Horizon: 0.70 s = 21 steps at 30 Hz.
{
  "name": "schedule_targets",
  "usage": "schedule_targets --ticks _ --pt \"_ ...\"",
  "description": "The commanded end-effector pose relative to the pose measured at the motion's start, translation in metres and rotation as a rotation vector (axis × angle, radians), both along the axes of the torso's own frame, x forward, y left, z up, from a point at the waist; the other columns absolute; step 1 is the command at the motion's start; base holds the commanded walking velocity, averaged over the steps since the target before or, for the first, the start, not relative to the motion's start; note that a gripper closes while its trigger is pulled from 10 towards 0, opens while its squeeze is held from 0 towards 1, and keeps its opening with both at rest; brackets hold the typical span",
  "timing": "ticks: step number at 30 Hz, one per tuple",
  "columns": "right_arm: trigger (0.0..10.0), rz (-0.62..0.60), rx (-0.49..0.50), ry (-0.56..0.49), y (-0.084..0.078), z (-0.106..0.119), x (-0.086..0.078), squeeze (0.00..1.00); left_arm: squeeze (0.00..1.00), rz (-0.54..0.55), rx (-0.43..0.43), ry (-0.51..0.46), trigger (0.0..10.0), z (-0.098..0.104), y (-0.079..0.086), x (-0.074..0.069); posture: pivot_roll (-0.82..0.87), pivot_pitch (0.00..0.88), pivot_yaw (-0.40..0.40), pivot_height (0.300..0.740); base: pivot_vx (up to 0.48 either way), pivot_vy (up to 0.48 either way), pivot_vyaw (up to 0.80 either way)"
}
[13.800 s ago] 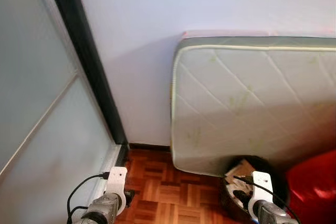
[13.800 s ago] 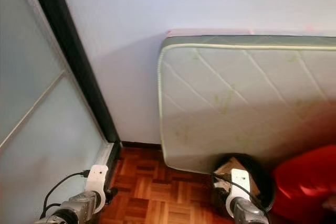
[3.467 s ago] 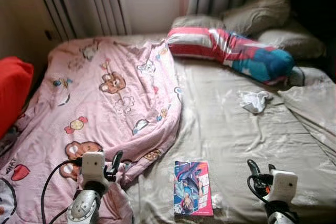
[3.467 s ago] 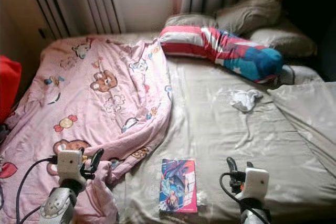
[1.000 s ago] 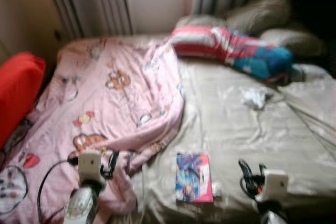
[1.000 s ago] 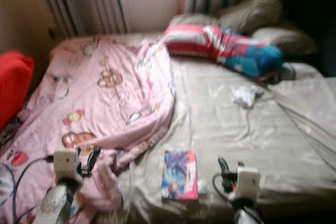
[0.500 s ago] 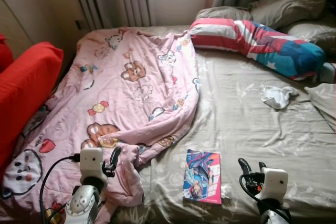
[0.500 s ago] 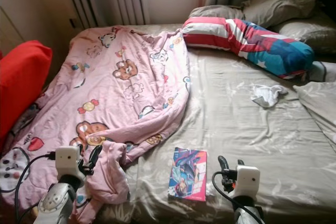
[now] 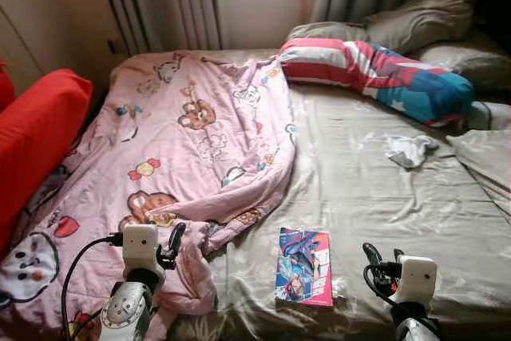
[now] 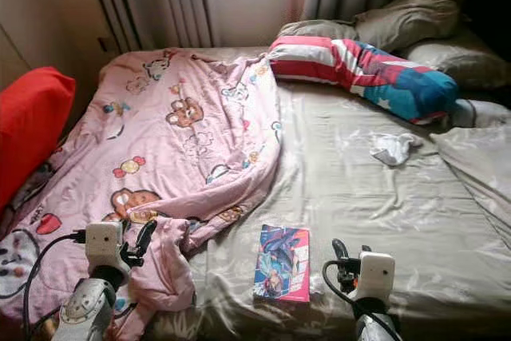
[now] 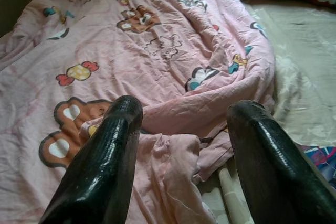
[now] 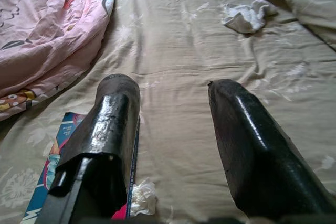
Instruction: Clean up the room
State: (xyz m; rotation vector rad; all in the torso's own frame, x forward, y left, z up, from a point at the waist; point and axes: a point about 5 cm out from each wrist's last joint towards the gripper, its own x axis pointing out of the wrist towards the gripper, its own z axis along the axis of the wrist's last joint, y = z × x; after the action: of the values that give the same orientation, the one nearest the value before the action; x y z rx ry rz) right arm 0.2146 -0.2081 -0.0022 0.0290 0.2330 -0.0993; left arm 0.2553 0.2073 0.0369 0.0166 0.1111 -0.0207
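1. Compared with the picture of half a second ago, the whole scene is shifted slightly, so the camera is judged to have moved; the things on the bed [image 9: 375, 197] are seen in the same places relative to one another.
2. Little of the tidying is judged to be done: the pink blanket [image 9: 192, 141] is spread crumpled over the robot's left half of the bed, with its near corner bunched up at the edge.
3. A colourful book [image 9: 305, 265] is seen lying flat on the beige sheet near the front edge, just beside the blanket's hem and apart from it.
4. A small crumpled white scrap [image 12: 140, 198] is seen touching the book's near corner; what it is cannot be told for sure, though tissue is likely.
5. A white cloth [image 9: 411, 150] is left loose on the sheet, near the striped bolster pillow [image 9: 375, 77] at the head end.
6. The left gripper [image 11: 181, 145] is held over the bunched blanket corner, its fingers spread apart and nothing between them.
7. The right gripper [image 12: 173, 129] is held above the sheet just beside the book, its fingers likewise parted and empty.
8. Still left, by this judgement: the book, the scrap and the cloth are to be collected and the blanket straightened.
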Motion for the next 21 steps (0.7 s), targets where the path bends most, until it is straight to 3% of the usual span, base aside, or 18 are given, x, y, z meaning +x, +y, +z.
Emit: schedule_targets --ticks 1,21 --pt "10.0 -0.002 0.000 0.009 0.0000 -0.0022 -0.0032 0.00 0.00 0.005 0.005 0.033 10.0 -0.0055 0.0023 -0.0037 -0.10 0.068 0.022 0.660 0.000 0.000 0.00" --pt "10.0 0.023 -0.021 0.015 -0.0016 -0.0012 -0.0006 0.00 0.00 -0.013 0.002 0.043 10.0 -0.0089 -0.0027 -0.0061 -0.10 0.048 0.011 0.635 0.000 0.000 0.00"
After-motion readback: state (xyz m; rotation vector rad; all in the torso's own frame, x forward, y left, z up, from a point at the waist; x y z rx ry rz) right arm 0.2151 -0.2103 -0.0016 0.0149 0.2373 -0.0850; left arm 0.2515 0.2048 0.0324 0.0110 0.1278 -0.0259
